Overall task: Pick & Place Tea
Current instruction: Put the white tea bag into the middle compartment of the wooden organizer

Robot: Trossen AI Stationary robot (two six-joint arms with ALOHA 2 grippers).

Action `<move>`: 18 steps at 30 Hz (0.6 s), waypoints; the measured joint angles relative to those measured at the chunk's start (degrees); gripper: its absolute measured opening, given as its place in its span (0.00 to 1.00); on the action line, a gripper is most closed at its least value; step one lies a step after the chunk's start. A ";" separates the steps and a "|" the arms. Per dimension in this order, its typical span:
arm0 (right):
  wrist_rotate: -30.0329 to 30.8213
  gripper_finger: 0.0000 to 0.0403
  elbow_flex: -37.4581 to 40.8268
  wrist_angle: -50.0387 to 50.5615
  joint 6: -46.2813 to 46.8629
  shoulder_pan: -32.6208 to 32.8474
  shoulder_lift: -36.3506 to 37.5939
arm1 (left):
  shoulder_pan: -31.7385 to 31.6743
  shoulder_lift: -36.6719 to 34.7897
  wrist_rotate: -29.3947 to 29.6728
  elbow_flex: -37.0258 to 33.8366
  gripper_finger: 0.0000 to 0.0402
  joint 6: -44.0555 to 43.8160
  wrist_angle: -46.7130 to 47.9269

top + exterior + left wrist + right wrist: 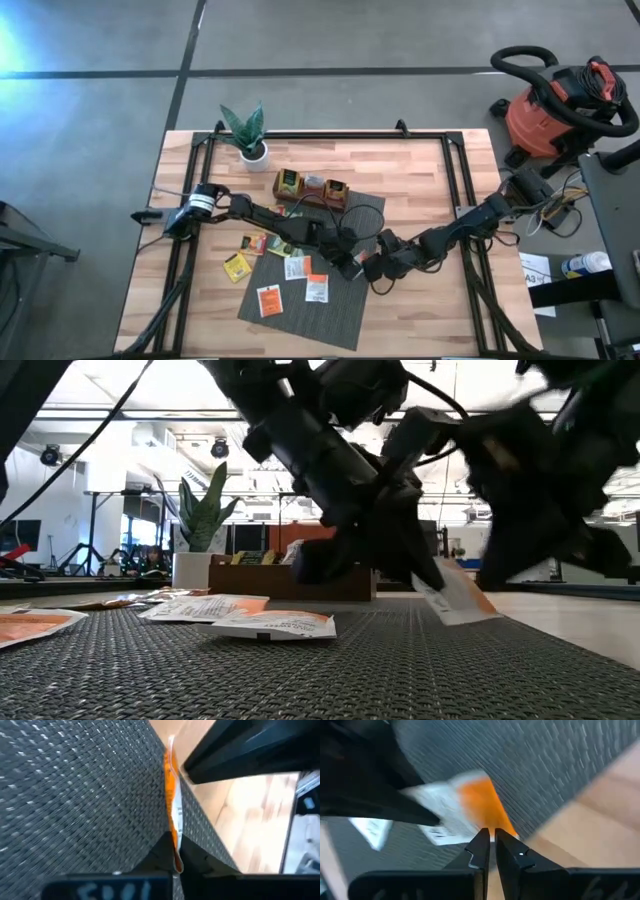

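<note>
A white-and-orange tea sachet point(173, 815) is seen edge-on just above the grey woven mat point(75, 795), pinched between the clenched fingers of the left tool point(175, 857). The same sachet's orange corner is also clamped by the right tool point(491, 845), whose fingers are pressed together on it. Both tools meet over the mat's right edge, near the middle of the light wooden worktop point(420, 175). More flat sachets point(270, 300), white with orange, yellow and green, lie on the mat's left part and just beside it. A brown wooden compartment tray point(312, 188) is set at the mat's far edge, and a potted green plant point(250, 135) stands near the worktop's far left corner.
</note>
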State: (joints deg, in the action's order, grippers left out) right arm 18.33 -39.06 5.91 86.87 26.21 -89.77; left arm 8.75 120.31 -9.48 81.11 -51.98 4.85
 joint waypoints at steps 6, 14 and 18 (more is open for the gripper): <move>5.67 0.07 -0.93 1.55 -4.73 0.77 5.40 | 0.19 -6.84 3.83 -0.03 0.01 7.49 10.76; 9.34 0.07 -1.69 1.04 -13.78 0.77 11.79 | 1.62 -20.94 11.71 -0.63 0.00 22.33 31.21; 13.68 0.07 -5.02 0.77 -23.29 0.44 13.81 | 3.27 -24.80 12.03 -0.68 0.00 29.99 34.36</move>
State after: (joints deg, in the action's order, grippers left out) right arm 32.01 -44.08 6.68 63.58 26.65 -75.96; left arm 12.03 95.50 2.55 80.42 -21.99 39.21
